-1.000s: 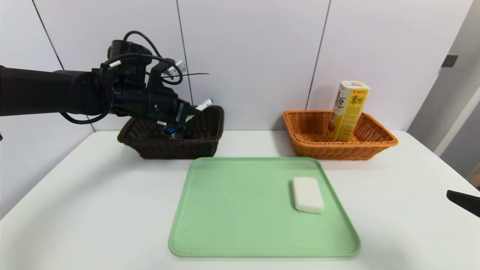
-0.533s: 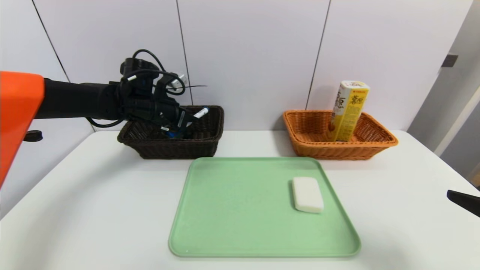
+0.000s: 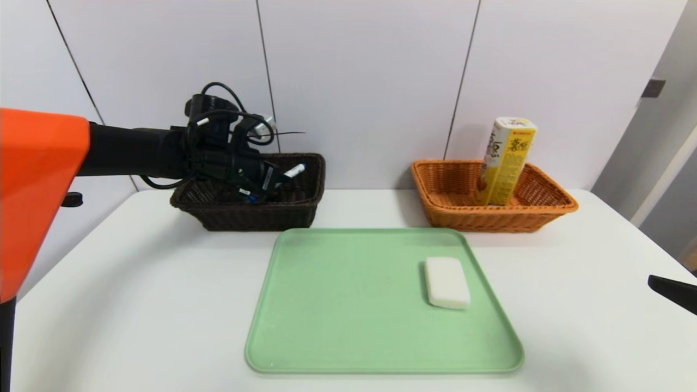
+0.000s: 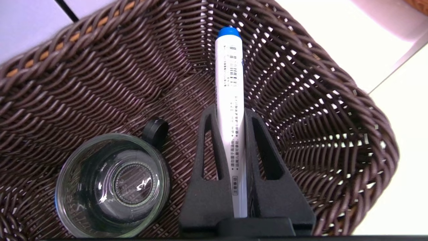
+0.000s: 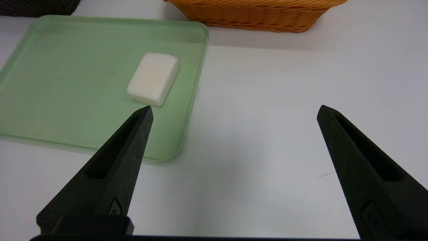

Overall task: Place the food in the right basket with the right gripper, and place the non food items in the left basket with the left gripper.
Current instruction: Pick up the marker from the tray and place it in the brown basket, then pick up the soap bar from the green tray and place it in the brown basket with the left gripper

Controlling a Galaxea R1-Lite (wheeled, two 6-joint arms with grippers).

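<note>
My left gripper [image 3: 275, 178] [image 4: 230, 112] is down inside the dark brown left basket [image 3: 297, 209] [image 4: 83, 83], shut on the white marker [image 3: 294, 171] [image 4: 230, 87] with the blue cap. A clear glass cup [image 4: 112, 185] with a black handle stands on the basket floor beside the fingers. The white sponge-like block [image 3: 447, 282] [image 5: 153, 78] lies on the right side of the green tray [image 3: 348, 305] [image 5: 67, 80]. The yellow snack box [image 3: 506, 161] stands upright in the orange right basket [image 3: 452, 209] [image 5: 257, 13]. My right gripper [image 5: 234, 112] is open over bare table at the right edge.
The white table [image 3: 136, 283] carries the tray in the middle and a basket at each back corner. A white panelled wall stands right behind the baskets. Only a dark tip of the right gripper [image 3: 672, 291] shows in the head view.
My left arm has reached forward and lowered, carrying the marker from above the dark basket's rim down into it. The right gripper, block and snack box have not moved.
</note>
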